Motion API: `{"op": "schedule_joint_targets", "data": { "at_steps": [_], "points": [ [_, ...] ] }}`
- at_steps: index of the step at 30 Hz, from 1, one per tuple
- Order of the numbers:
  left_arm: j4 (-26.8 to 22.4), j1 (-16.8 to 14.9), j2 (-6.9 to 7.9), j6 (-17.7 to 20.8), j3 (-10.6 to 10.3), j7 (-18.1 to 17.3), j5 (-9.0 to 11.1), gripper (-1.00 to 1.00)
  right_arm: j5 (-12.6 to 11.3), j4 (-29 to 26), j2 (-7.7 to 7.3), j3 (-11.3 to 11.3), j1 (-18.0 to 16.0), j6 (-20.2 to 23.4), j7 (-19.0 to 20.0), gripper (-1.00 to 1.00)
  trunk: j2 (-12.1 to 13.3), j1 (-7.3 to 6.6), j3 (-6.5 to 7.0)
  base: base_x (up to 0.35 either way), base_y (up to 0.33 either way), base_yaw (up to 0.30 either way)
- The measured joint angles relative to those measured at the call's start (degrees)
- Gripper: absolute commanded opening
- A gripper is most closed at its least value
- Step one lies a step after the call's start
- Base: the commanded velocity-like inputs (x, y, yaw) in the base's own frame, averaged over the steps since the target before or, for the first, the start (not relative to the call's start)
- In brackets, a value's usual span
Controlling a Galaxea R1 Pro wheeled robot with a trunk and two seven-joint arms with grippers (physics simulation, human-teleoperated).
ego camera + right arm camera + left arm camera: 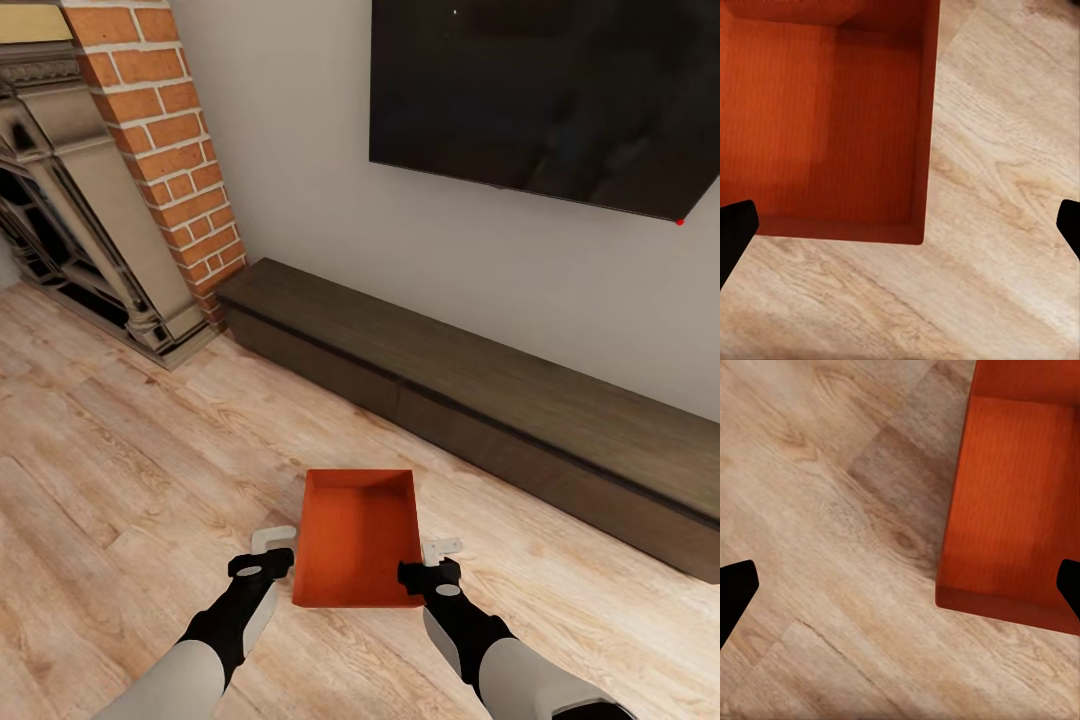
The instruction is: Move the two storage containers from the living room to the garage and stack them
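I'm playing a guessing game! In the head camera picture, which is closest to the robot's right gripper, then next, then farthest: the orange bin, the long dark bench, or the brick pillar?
1. Storage container: right beside the right gripper.
2. TV bench: beyond it, along the wall.
3. Brick pillar: far back left.

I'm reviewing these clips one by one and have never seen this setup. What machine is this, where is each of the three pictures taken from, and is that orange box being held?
It is a simulated two-armed wheeled robot, steered by a person. The large picture comes from a camera on its head, looking down over both arms. The other two come from cameras near each wrist.

An open orange-red storage container sits on the light wood floor, in front of a low dark bench below a wall screen.

The left gripper and right gripper flank the container. Both jaws stand wide open, so nothing is held.
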Motion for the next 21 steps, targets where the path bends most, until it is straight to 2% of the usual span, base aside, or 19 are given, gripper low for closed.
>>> {"op": "schedule_joint_targets", "data": {
  "at_steps": [2, 3, 6, 7, 8, 10, 12, 13, 15, 16, 19, 21],
  "points": [
    [-0.11, 0.0, -0.16, 0.36, -0.01, -0.17, 0.02, 1.0, -0.03, 0.0, 0.0, -0.09, 0.0, -0.07, 0.11, 1.0, 0.0, 0.0, 0.0, 0.0, 0.0, 0.0],
    [-3.62, -0.02, -0.39, 1.4, -0.28, -0.2, -0.1, 1.0, -0.02, 0.0, 0.0, -0.19, 0.0, -0.18, 0.22, 1.0, 0.0, 0.0, 0.01, 0.0, 0.0, 0.0],
    [-4.56, 0.0, -0.42, 2.15, -1.01, -0.59, -0.09, 1.0, -0.01, 0.0, 0.0, -0.21, 0.0, -0.18, 0.2, 1.0, 0.0, 0.0, 0.0, 0.0, 0.0, 0.0],
    [-4.52, 0.0, -0.44, 2.33, -1.9, -0.72, -0.09, 1.0, -0.02, 0.0, 0.0, -0.21, 0.0, -0.2, 0.2, 1.0, 0.0, 0.0, 0.0, 0.0, 0.0, 0.0],
    [-2.34, 0.02, -0.5, 2.09, -4.6, -0.75, 0.85, 1.0, -0.07, 0.0, 0.0, -0.23, 0.0, -0.43, 0.14, 1.0, 0.0, 0.0, 0.0, 0.0, 0.0, 0.0],
    [-2.03, 0.01, -0.57, 1.63, -4.95, -0.61, 0.92, 1.0, -0.08, 0.0, 0.0, -0.23, 0.0, -0.73, 0.11, 1.0, 0.0, 0.0, 0.0, 0.0, 0.0, 0.0],
    [-2.02, 0.01, -0.59, 0.44, -5.03, -0.55, 0.99, 1.0, -0.11, 0.0, 0.0, -0.27, 0.0, -0.98, 0.06, 1.0, 0.0, 0.0, 0.0, 0.0, 0.0, 0.0],
    [-1.43, 0.01, -0.44, -5.58, -5.04, -0.45, 1.16, 1.0, -0.15, 0.0, 0.0, -0.33, 0.0, -1.16, 0.02, 1.0, 0.0, 0.0, 0.0, 0.0, 0.0, 0.0],
    [-1.23, 0.02, -0.32, -7.81, -5.03, -0.41, 1.38, 1.0, -0.15, 0.01, 0.0, -0.37, 0.0, -1.22, 0.01, 1.0, 0.0, 0.0, 0.0, 0.0, 0.0, 0.0],
    [-0.51, 0.01, -0.3, -4.24, -5.36, -0.65, 1.41, 1.0, -0.17, 0.0, 0.0, -0.43, 0.0, -1.18, 0.01, 1.0, 0.0, 0.0, 0.0, 0.0, 0.0, 0.0],
    [-1.22, 0.01, -0.28, -0.8, -5.52, -0.93, 1.07, 1.0, -0.22, 0.0, 0.0, -1.14, 0.0, -1.21, 0.06, 1.0, 0.0, 0.0, 0.0, 0.0, 0.0, 0.0],
    [-1.58, 0.01, -0.28, 0.08, -5.56, -1.04, 0.85, 1.0, -0.21, 0.0, 0.0, -1.58, 0.0, -1.23, 0.1, 1.0, 0.0, 0.0, 0.0, 0.0, 0.0, 0.0]
  ]
}}
